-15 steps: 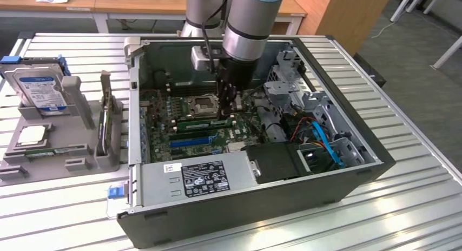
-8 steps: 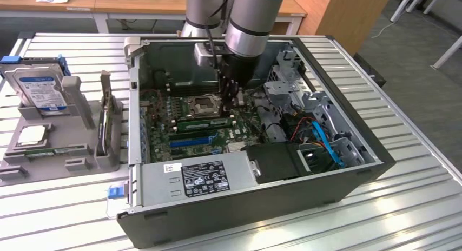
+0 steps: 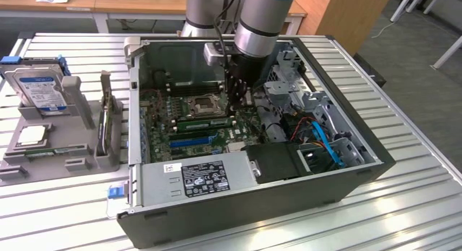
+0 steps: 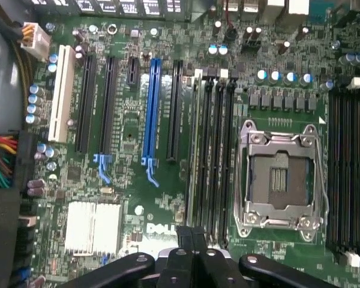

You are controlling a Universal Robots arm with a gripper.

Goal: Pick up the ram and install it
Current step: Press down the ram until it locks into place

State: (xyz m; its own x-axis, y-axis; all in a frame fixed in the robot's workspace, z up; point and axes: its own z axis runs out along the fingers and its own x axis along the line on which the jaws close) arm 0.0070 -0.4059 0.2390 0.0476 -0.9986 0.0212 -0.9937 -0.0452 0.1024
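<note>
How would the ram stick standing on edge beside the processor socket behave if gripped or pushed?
The ram looks like a thin flat circuit board, so it is probably stiff and light for its length. Standing on its narrow edge, it would likely tilt or strain under a sideways push rather than slide. Its bare board face suggests it is fragile, so holding it by the edges seems safer.

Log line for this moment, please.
tool: shut, empty | position: inside PC case, above motherboard | ram: seated in slot beside CPU socket
</note>
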